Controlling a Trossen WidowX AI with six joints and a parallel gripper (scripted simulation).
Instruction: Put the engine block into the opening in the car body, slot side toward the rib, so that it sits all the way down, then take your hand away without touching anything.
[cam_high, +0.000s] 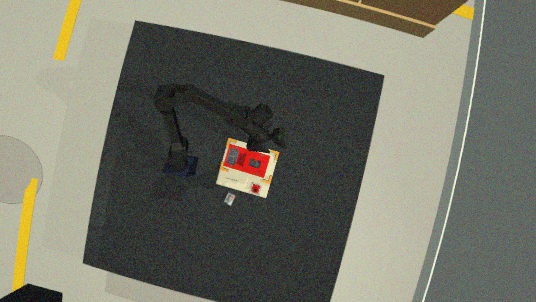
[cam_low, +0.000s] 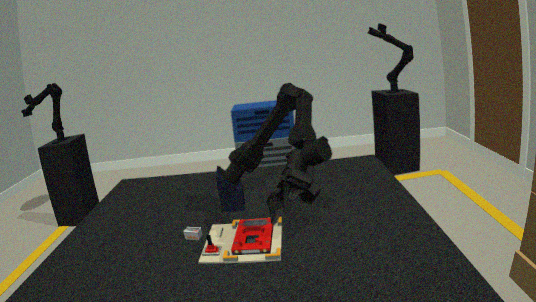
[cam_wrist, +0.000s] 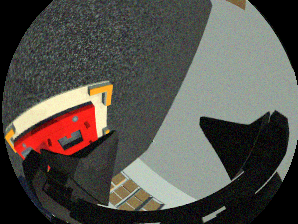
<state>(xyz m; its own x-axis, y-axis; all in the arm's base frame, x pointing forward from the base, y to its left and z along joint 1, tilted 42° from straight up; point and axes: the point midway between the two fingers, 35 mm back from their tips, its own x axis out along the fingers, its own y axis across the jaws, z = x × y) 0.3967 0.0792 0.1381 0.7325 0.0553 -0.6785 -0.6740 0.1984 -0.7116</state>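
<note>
black arm (cam_low: 295, 150) seemingly bent over red car body (cam_low: 252, 235).

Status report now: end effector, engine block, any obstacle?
End effector open, empty, above car body far edge. Engine block untouched on mat beside board. Nothing between them.

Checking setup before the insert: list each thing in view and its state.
gripper: open, empty, above the board's far edge
engine block: on the mat beside the board, not picked up
car body: flat on the board, opening unfilled
board: flat on the mat
</note>
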